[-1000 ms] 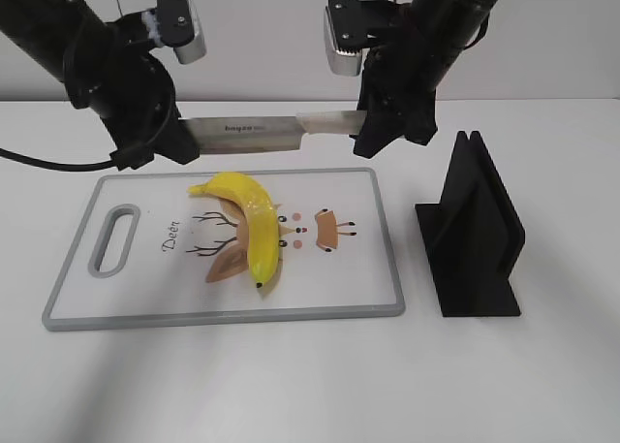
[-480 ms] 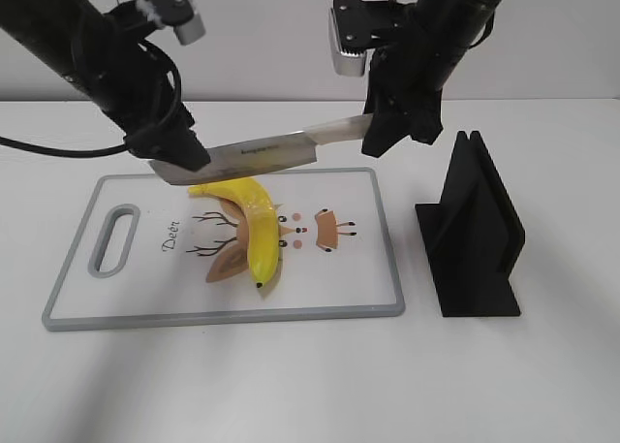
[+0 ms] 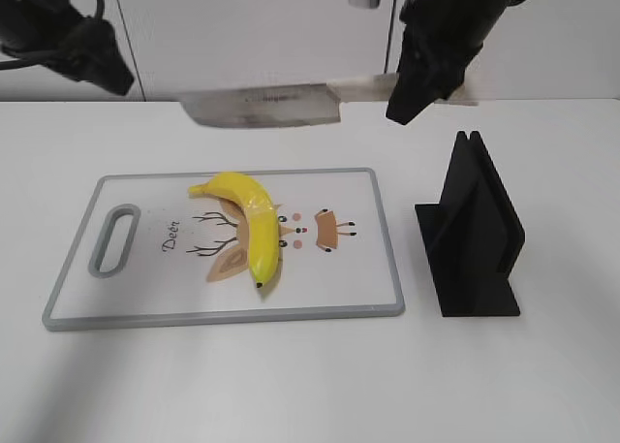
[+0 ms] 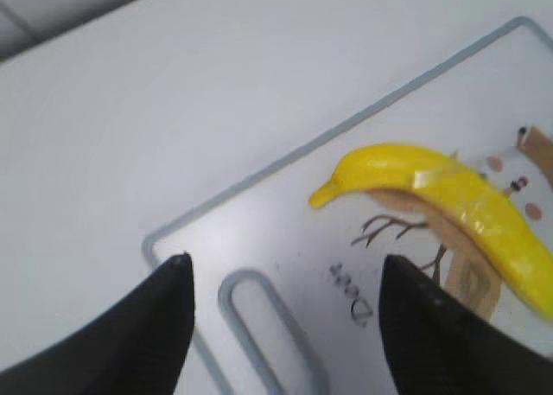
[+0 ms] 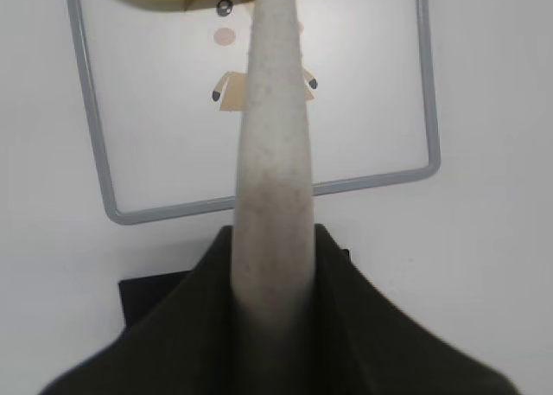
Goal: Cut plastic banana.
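The right pincer (image 3: 412,102) is clamped on the pale handle of the knife (image 3: 262,107), which hangs level in the air above the far edge of the cutting board (image 3: 383,259), blade reaching left. The left pincer (image 4: 285,317) stands wide apart and empty, its dark fingers (image 4: 164,326) hovering over the board's left end.

The plastic banana (image 3: 250,225) lies free on the board, near its middle, stem end at the far left and dark tip pointing near.

The likely trouble is that nothing pins the banana. Its skin is glossy and hard and its body rounded and curved, so a blade pressed down off-centre could roll it or skid it across the smooth white board. A cut that misses the toy's joint, which these views do not show clearly, would probably only push it aside. The long flat steel blade could also twist in the grip on its slim matte handle.

A black slotted knife stand (image 3: 473,235) sits on the white tabletop (image 3: 542,385), right of the board.
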Controlling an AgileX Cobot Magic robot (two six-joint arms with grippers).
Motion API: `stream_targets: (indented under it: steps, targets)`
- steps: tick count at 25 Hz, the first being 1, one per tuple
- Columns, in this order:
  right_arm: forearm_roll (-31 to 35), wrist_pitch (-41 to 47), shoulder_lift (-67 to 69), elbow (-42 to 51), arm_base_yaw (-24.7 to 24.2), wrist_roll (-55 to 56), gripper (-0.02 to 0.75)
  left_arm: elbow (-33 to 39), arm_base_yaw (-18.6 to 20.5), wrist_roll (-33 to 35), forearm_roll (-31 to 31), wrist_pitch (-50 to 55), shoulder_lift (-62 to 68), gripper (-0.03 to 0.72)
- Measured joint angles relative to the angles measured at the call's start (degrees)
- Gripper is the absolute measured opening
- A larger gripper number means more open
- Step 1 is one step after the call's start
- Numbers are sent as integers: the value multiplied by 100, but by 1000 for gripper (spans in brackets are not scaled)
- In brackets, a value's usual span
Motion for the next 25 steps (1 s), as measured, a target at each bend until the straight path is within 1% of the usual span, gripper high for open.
stream_targets:
  steps: [5,7,9,12,15,18,25]
  targets:
    - [7,9,-386,0,0,2292,169,-2,460,-1523,980,1334,-40,590]
    - [-9,19,-458,0,0,2899,169,24,658,-1923,1268,1887,-44,585]
    - [-22,40,-482,0,0,3435,169,100,847,-2178,1394,2262,-46,584]
    - [-43,48,-535,24,0,4044,169,328,1046,-2323,1455,2433,-84,583]
    - [-55,53,-791,164,0,4411,169,778,1067,-2375,1510,2438,-364,582]
    - [-55,50,-1222,446,0,4849,169,1448,1067,-2406,1510,2420,-991,581]
    - [-55,54,-2216,1559,0,5215,169,3334,1067,-2426,1510,1501,-2736,580]
